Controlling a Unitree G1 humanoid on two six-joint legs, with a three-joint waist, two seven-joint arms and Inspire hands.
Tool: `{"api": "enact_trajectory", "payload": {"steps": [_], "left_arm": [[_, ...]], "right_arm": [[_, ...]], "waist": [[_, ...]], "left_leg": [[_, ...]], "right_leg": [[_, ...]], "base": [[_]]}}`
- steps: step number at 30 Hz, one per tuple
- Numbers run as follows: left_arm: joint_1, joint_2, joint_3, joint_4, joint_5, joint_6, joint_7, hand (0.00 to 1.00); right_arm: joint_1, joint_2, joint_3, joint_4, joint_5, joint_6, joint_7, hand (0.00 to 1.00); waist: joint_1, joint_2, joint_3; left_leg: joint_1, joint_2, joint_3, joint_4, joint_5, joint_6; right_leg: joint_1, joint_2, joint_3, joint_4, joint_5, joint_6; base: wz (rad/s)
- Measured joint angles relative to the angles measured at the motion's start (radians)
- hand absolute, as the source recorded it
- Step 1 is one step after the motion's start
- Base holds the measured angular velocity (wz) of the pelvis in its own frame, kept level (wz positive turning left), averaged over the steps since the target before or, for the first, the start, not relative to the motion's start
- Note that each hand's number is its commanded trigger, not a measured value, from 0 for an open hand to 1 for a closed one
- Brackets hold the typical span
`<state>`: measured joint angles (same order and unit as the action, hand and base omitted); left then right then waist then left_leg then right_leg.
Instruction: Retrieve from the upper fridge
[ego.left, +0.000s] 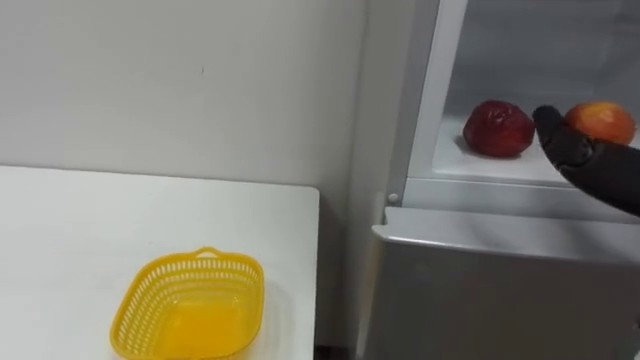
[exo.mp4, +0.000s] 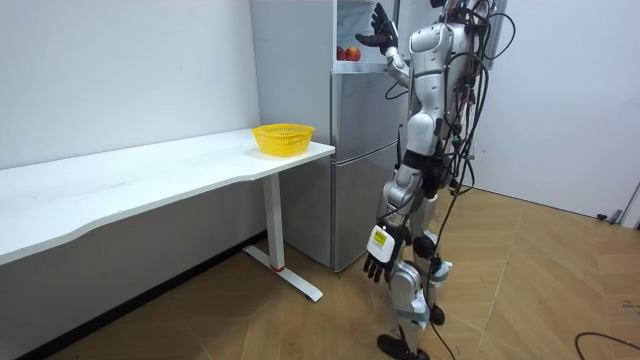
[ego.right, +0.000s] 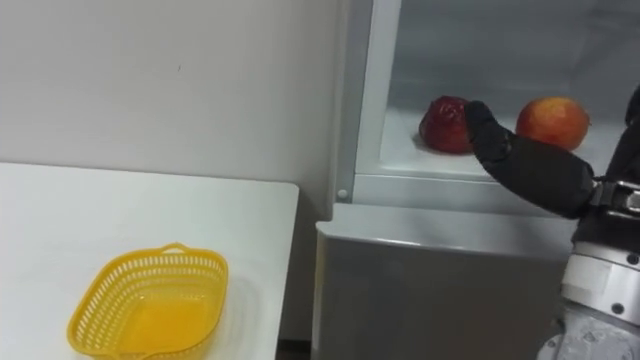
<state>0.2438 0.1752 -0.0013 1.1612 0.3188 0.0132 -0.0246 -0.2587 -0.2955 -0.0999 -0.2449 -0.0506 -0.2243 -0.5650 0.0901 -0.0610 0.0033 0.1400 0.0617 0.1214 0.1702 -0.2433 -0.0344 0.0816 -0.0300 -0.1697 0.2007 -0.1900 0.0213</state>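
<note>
Fruit is what the task is after: two pieces sit in the upper fridge compartment, none picked up yet.

Going left to right in the eye views: a white table (ego.left: 60, 220) w/ a yellow mesh basket (ego.left: 138, 295) near its front edge, empty. Next comes a bare wall, then the grey fridge (ego.left: 500, 290), its upper compartment open. On the white shelf (ego.left: 480, 165) a dark red fruit (ego.left: 498, 128) sits nearer the opening's left side. An orange-red fruit (ego.left: 601, 122) sits to its right, w/ a gap btwn them.

The right hand (ego.left: 590, 160) reaches in over the shelf lip, fingers spread apart and clamped on nothing. Its tip is by the dark red fruit's right edge; contact can't be told. In the room view the robot stands upright facing the fridge, and the left hand (exo.mp4: 378, 265) hangs by its thigh, fingers relaxed, holding nothing.

Risks, as a judgement:
- Both fruits are round and loose, so a nudge from the spread fingers could roll one deeper in or off the shelf front.
- The hand sits btwn the two, so closing may catch neither, or bump the orange-red one.
- The forearm is low over the shelf lip and might snag on withdrawal.
- A weak hold on smooth skin could drop the fruit down the gap btwn fridge and table.
</note>
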Motion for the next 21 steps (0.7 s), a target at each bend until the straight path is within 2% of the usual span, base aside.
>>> {"api": "enact_trajectory", "payload": {"steps": [2,10,14,21], "left_arm": [[-0.001,0.004,0.000,-0.018,0.000,0.007,-0.005,0.00],[0.006,0.004,0.000,-0.057,0.021,0.011,-0.005,0.00],[0.005,0.006,0.000,-0.061,0.031,0.011,-0.007,0.00],[0.009,0.008,0.039,-0.071,0.049,0.017,-0.034,0.00]], "right_arm": [[0.000,-0.006,0.001,0.001,0.016,0.025,0.015,0.00],[-0.066,-0.017,0.001,0.081,0.077,0.063,0.025,0.00],[-0.118,-0.032,0.000,0.147,0.079,0.063,0.023,0.00],[-0.133,-0.035,-0.001,0.205,0.076,0.073,0.034,0.00]], "waist": [[-0.001,-0.001,-0.0009],[0.007,0.000,0.0003],[0.013,-0.008,0.0034],[0.027,-0.023,0.0089]], "left_leg": [[-0.005,0.000,-0.015,0.000,0.000,0.000],[-0.007,0.000,-0.021,0.000,0.001,0.000],[-0.004,-0.001,-0.035,0.001,0.002,-0.002],[-0.006,-0.001,-0.042,0.002,0.002,-0.002]], "right_leg": [[0.000,0.000,-0.011,0.000,0.000,0.000],[0.005,0.000,-0.019,-0.005,0.000,0.000],[0.018,0.000,-0.029,-0.015,0.002,-0.002],[0.020,0.000,-0.035,-0.017,0.002,-0.002]], "base": [[0.13],[0.02],[0.08],[0.03]]}}
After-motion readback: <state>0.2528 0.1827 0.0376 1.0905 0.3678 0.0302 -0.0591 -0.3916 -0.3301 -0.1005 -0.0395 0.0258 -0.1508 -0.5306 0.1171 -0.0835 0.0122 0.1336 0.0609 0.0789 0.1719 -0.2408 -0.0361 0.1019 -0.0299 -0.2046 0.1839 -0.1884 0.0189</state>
